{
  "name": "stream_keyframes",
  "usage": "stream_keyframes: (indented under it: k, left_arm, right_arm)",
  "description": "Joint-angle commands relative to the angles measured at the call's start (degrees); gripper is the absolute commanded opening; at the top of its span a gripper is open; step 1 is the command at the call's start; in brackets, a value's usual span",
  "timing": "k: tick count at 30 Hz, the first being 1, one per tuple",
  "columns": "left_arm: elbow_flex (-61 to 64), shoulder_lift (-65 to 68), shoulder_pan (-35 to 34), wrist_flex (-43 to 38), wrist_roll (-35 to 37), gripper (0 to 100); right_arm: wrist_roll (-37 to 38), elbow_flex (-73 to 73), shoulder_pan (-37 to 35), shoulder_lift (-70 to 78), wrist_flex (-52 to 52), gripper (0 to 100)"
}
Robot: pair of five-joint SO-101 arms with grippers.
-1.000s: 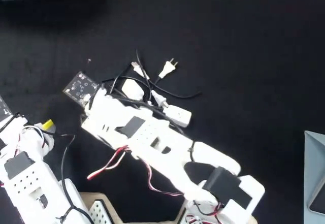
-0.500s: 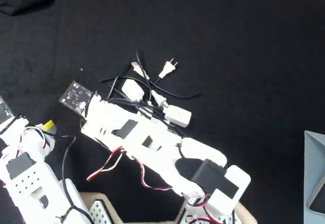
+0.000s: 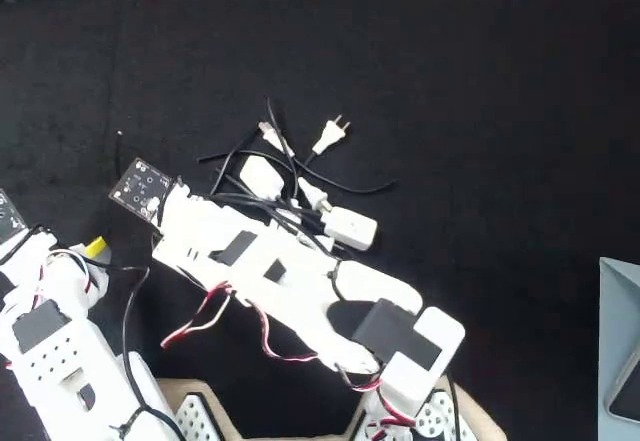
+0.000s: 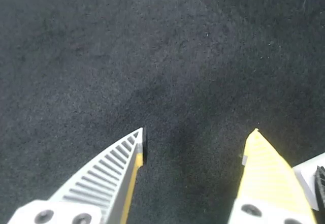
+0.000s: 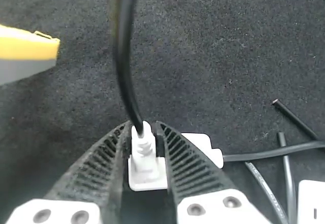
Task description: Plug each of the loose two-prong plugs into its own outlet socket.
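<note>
At outlet socket (image 3: 350, 227): right gripper (image 5: 142, 127) clenched on white plug (image 5: 146, 172) at cord end, probably for plugging in; farther off, left gripper (image 4: 198, 131) splayed, empty, parked clear.

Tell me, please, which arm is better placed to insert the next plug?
Right: the right gripper is shut on a white plug, while the left gripper is open over bare black cloth.

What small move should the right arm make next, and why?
Probably press the white plug down into the white socket right beneath it. The right pincer is shut on the plug, and a white socket with its cord lies right under it.
</note>
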Motion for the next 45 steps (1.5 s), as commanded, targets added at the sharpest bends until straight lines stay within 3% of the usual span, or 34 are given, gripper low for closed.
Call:
stream_keyframes:
  k: [1, 14, 21, 31, 37, 45]
  left_arm:
    - [-0.1, -0.8, -0.4, -0.7, 0.1, 31]
    - [0.5, -0.8, -0.2, -1.0, 0.0, 31]
    - [0.5, -0.8, 0.0, -0.8, 0.0, 31]
    - [0.5, -0.8, 0.0, -1.0, 0.0, 31]
    - [0.5, -0.8, 0.0, -1.0, 0.0, 31]
    - [0.5, -0.8, 0.0, -1.1, 0.0, 31]
  right_arm:
    - [0.4, -1.9, -0.3, 0.1, -0.4, 1.2]
    - [0.4, -4.7, 2.9, 0.7, 12.0, 1.1]
    - [7.7, -4.5, 2.8, 2.8, 12.6, 1.1]
    - [7.7, -6.0, 2.9, 2.4, 16.4, 1.8]
    - [7.5, -6.1, 2.9, -1.5, 17.3, 13.3]
    - [7.5, -5.9, 2.9, -6.3, 19.9, 10.6]
